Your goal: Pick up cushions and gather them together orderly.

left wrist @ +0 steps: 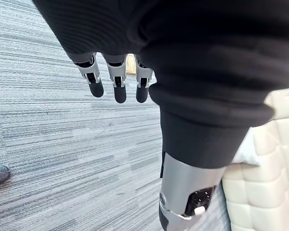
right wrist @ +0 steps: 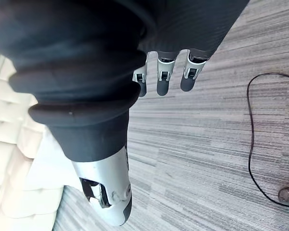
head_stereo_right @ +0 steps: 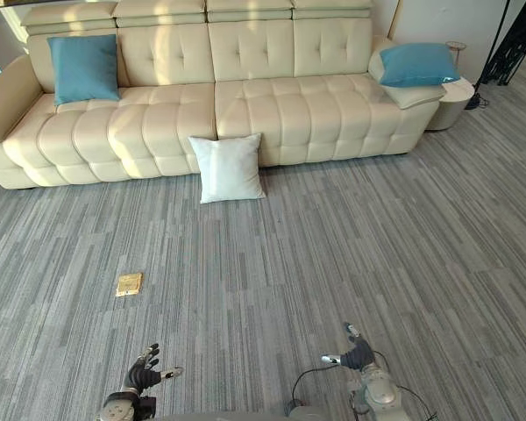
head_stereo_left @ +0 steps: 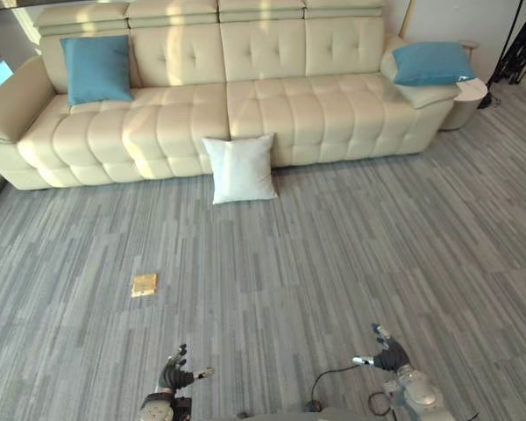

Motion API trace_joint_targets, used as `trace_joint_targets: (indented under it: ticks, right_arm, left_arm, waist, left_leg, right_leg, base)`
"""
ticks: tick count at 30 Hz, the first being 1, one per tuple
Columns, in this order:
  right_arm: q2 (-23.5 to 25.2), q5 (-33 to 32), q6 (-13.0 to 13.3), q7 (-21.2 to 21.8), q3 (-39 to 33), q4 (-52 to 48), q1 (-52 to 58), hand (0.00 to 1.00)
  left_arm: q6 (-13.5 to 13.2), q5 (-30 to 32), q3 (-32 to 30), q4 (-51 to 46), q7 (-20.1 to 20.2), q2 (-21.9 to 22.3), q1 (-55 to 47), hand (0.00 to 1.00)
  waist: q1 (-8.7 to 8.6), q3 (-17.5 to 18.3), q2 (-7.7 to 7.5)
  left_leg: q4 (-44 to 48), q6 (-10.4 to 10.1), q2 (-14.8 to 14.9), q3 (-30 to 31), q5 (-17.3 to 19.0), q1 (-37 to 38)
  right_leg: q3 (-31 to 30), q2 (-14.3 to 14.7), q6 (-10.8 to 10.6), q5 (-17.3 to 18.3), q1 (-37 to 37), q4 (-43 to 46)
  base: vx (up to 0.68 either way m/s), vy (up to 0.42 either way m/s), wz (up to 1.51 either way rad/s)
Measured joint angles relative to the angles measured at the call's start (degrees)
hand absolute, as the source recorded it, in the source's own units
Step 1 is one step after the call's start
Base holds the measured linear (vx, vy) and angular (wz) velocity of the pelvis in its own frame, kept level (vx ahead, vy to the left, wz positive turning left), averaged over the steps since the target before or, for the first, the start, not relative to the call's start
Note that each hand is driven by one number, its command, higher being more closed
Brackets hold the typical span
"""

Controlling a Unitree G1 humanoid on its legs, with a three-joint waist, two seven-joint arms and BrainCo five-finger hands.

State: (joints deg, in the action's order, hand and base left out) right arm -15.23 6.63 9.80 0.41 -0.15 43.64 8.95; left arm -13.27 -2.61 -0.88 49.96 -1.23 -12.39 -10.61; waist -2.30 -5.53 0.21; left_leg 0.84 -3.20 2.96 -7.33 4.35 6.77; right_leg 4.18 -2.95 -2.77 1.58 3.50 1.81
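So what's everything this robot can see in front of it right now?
Sofa: one, cream, along the far wall.
Carpet: grey, striped.
Left blue cushion: one, blue, on the left seat against the backrest.
Right blue cushion: one, blue, on the right armrest.
White cushion: one, white, on the carpet against the sofa front.
Square plate: one, golden, flat on the carpet.
Side table: one, pale, by the sofa's right end.
Left hand: one, silver-and-dark, low left, open.
Right hand: one, same, low right, open.
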Motion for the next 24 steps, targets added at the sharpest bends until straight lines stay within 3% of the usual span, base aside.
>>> trace_joint_targets:
  ticks: [8, 24]
  right_arm:
    - [-1.64, -1.76, -0.20, 0.96, -4.42, 0.59, 1.44, 0.00]
    - [-1.42, -4.35, -0.35, 0.97, -6.56, 2.32, -0.07, 0.00]
  left_arm:
    - [0.07, -0.13, -2.28, -0.01, 0.07, -0.39, -1.92, 0.00]
    - [0.09, -3.11, -5.04, -1.55, -0.01, -1.32, -1.87, 0.00]
  waist:
    - [0.02, 0.12, 0.13]
    - [0.12, 0.04, -0.06]
  left_leg:
    - [-0.96, 0.40, 0.05, -0.51, -0.30, -0.56]
    - [-0.99, 0.82, -0.19, -0.30, -0.25, -1.41]
  right_leg:
    - [0.13, 0.15, 0.07, -1.18, -0.51, -1.90]
    - [1.04, -0.10, -0.21, -1.24, -0.31, -2.95]
  base:
    - [-0.04, -0.009, -0.03]
    - [0.01, -0.003, 0.01]
